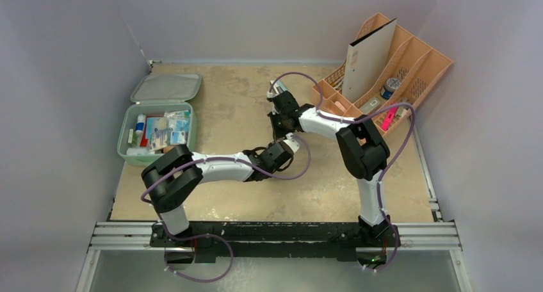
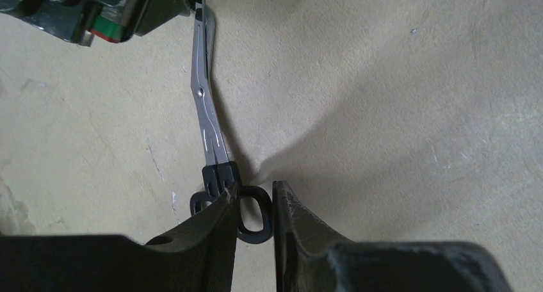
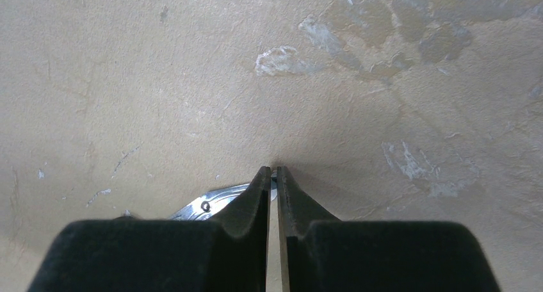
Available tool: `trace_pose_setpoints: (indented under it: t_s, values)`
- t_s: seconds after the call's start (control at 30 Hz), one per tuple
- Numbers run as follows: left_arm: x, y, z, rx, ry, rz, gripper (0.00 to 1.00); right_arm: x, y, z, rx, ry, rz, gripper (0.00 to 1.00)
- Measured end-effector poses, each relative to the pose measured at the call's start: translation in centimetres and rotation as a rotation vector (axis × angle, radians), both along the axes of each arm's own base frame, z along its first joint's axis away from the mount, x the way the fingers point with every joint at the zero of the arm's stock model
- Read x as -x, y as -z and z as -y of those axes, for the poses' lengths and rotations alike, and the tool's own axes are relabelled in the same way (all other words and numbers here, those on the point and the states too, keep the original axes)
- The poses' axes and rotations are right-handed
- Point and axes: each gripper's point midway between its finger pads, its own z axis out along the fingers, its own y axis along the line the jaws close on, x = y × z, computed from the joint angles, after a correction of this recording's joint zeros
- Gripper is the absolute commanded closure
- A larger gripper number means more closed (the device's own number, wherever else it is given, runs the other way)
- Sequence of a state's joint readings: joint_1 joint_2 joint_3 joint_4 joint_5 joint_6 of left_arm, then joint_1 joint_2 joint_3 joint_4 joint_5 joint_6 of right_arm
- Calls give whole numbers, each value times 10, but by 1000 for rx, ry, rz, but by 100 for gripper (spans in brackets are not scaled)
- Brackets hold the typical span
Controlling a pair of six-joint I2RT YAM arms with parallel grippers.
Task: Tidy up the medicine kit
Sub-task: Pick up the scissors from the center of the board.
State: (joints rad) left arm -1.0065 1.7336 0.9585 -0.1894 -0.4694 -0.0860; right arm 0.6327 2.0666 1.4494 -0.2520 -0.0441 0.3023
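A pair of scissors (image 2: 206,106) with silver blades and black handle loops is held low over the tan table between my two grippers. My left gripper (image 2: 253,193) is part open around one black handle loop (image 2: 255,215). My right gripper (image 3: 273,171) is shut on the blade tip, and part of the silver blade (image 3: 211,205) shows to the left of its fingers. In the top view the left gripper (image 1: 286,150) and the right gripper (image 1: 280,129) meet at the table's middle. The mint-green medicine kit (image 1: 121,135) lies open at the left with several packets and bottles inside, its lid (image 1: 166,87) folded back.
A peach-orange slotted organizer (image 1: 416,61) stands at the back right and holds a white board (image 1: 368,58), a tape roll (image 1: 391,85) and a pink item (image 1: 388,119). Walls close in the table on the left, back and right.
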Motion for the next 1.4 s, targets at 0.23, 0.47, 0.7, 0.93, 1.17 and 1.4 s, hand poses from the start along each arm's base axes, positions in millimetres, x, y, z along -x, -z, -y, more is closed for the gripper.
trace_pose_setpoints:
  t_s: [0.23, 0.47, 0.7, 0.93, 1.17, 1.4]
  values:
    - [9, 6, 4, -31, 13, 10, 78, -1, 0, 2, 0, 4, -1, 90]
    - [15, 8, 3, -57, -1, 26, 77, -2, 0, 1, -3, 5, 0, 90]
    - [10, 9, -1, -81, -20, 53, 89, -2, 0, 1, -4, 5, 1, 90]
    - [6, 10, -3, -118, -31, 73, 100, -3, -1, 4, -4, 11, -1, 88]
    - [8, 6, -11, -153, -44, 66, 100, 7, -11, 11, 4, 26, -20, 62]
    - [8, -10, -15, -156, -73, 67, 100, 9, -82, 20, -59, 67, 93, 34]
